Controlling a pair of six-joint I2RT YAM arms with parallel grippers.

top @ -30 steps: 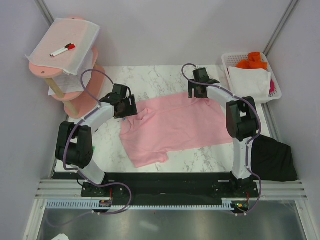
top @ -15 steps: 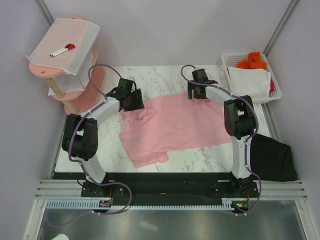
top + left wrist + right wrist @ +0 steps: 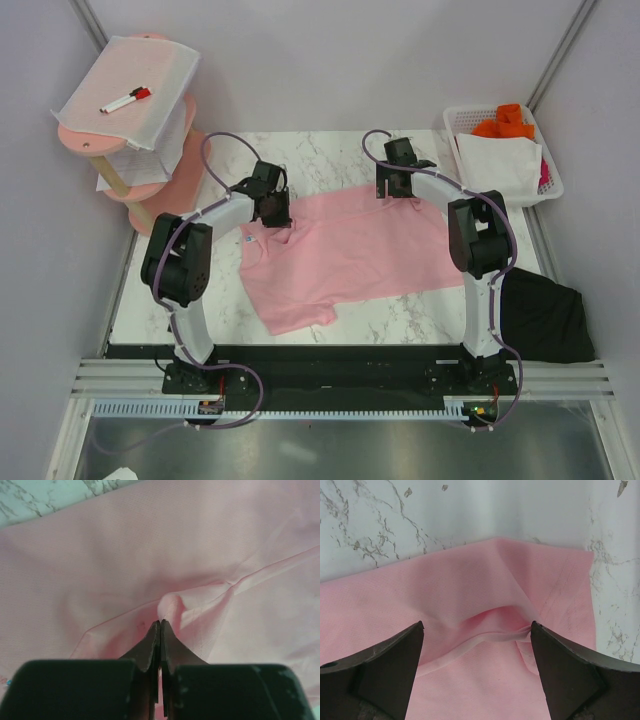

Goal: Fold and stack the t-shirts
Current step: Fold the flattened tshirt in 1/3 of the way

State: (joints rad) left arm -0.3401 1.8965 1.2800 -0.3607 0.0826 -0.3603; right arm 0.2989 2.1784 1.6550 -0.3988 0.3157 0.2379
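Observation:
The light pink t-shirt (image 3: 350, 250) lies spread flat across the marble table (image 3: 330, 150). My left gripper (image 3: 275, 212) is at its far left edge. In the left wrist view the jaws (image 3: 160, 622) are shut, pinching a small raised bump of pink cloth (image 3: 172, 605). My right gripper (image 3: 397, 190) stands at the shirt's far right edge. It is open (image 3: 477, 625), and its fingers straddle a raised fold of the pink cloth (image 3: 485, 640) without holding it. The black t-shirt (image 3: 545, 315) hangs crumpled over the table's right near edge, beside the right arm's base.
A white basket (image 3: 556, 185) with orange and white cloth stands at the back right. A pink tiered stand (image 3: 150, 190) at the back left carries a white mesh sheet (image 3: 160, 100) and a red-capped marker (image 3: 126, 99). Grey walls close in both sides.
My left gripper has moved right onto the pink shirt's far left edge and shut on the cloth. The right gripper has stayed open in place.

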